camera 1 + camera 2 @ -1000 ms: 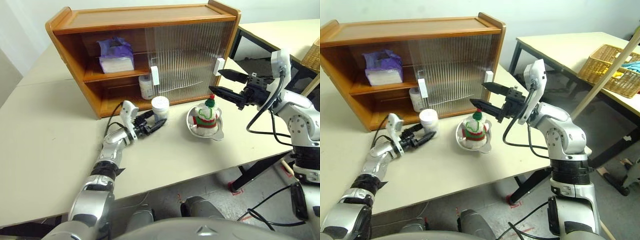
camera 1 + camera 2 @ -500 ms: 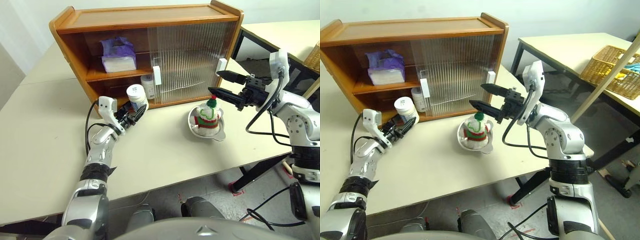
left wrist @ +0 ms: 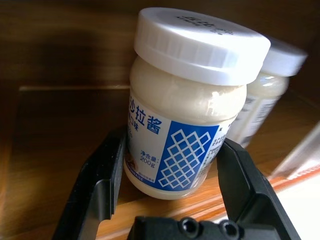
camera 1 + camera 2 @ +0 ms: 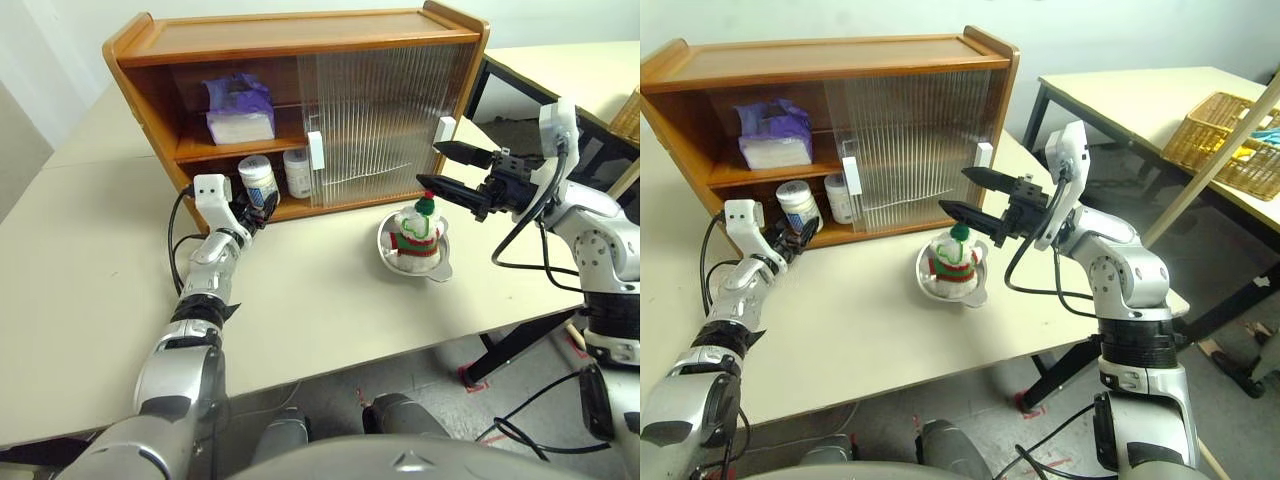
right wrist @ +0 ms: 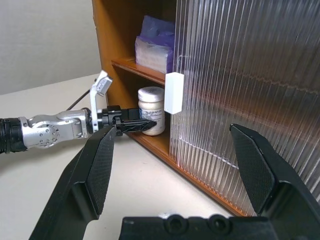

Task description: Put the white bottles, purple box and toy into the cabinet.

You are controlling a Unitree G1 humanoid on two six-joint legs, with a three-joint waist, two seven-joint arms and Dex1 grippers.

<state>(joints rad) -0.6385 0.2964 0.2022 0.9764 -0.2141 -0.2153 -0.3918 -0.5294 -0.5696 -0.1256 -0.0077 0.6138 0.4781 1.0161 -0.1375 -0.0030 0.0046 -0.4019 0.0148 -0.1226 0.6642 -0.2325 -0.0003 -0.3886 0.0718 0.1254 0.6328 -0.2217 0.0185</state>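
Observation:
My left gripper (image 4: 256, 203) is shut on a white bottle (image 3: 186, 120), holding it slightly tilted in the open left end of the cabinet's (image 4: 290, 35) lower shelf. A second white bottle (image 4: 296, 172) stands just beside it, by the sliding door's edge. The purple box (image 4: 240, 110) lies on the upper shelf. In front of the cabinet the toy (image 4: 415, 230) sits in a steel bowl (image 4: 440, 268). My right gripper (image 4: 430, 165) hovers open just above the toy, nothing between its fingers.
Ribbed sliding doors with white handles (image 4: 313, 150) cover the cabinet's middle and right. A second table stands to the right with a wicker basket (image 4: 1230, 150) on it. The table's front edge runs close below the bowl.
My left gripper has carried the white bottle from the table in front of the cabinet leftward and forward into the lower shelf opening. The right arm has stayed still.

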